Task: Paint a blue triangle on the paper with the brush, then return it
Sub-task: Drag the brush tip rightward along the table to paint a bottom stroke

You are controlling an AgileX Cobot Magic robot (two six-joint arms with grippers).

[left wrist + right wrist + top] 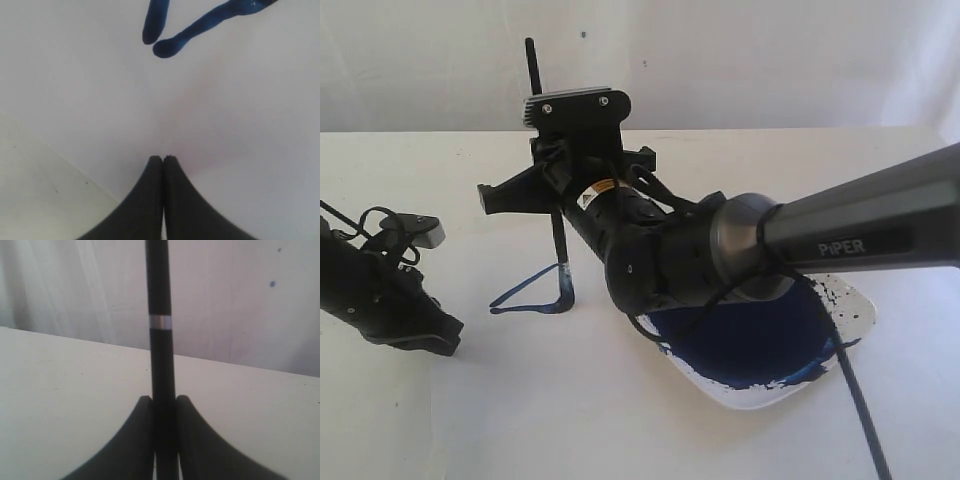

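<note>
My right claw [165, 402] grasps the brush [161, 355] upright, tip on the right corner of the triangle [530, 309] on the paper [75, 90]. The outline looks almost closed; I judge only finishing and returning the brush are left. My left claw [163, 159] is clenched, empty.

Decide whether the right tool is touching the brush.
Touching. The right wrist view shows the right tool shut on the brush handle, both fingers pressed against it.

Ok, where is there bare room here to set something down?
Bare table runs along the near edge, between the left gripper and the paint dish, in front of the blue triangle. Another free strip lies behind the right gripper, toward the wall. The middle is crowded: brush, triangle, right arm and dish sit close together.
</note>
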